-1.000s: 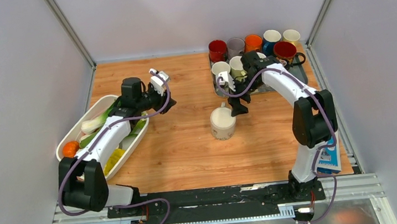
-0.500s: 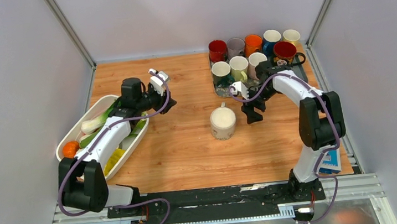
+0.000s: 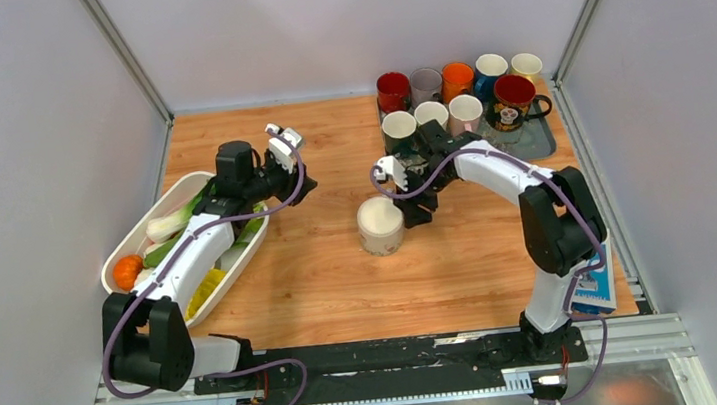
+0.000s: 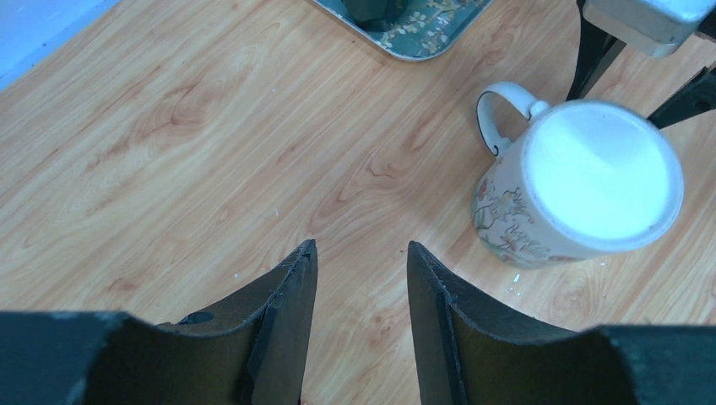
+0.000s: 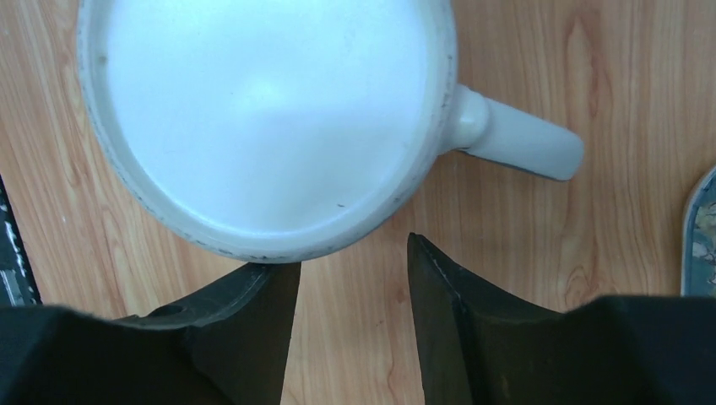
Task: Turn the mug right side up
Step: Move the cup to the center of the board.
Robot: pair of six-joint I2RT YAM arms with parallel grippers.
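A white mug with a floral pattern (image 3: 380, 225) stands upside down mid-table, flat base up. Its handle points toward the back. My right gripper (image 3: 409, 205) is open, just right of the mug and low at the table. In the right wrist view the mug (image 5: 262, 118) fills the top, its handle (image 5: 515, 143) sticks out to the right, and my open right gripper (image 5: 350, 278) has one finger against the mug's edge. My left gripper (image 3: 298, 189) is open and empty, left of the mug. The left wrist view shows the mug (image 4: 583, 181) beyond the open left gripper (image 4: 359, 253).
A patterned tray (image 3: 541, 140) with several upright mugs stands at the back right; its corner shows in the left wrist view (image 4: 405, 34). A white basin (image 3: 175, 189) of vegetables lies under the left arm. A blue carton (image 3: 595, 288) stands by the right arm's base.
The right gripper swung out to the right, then came back left against the mug. The mug has slid a little to the left. The left arm has barely moved.
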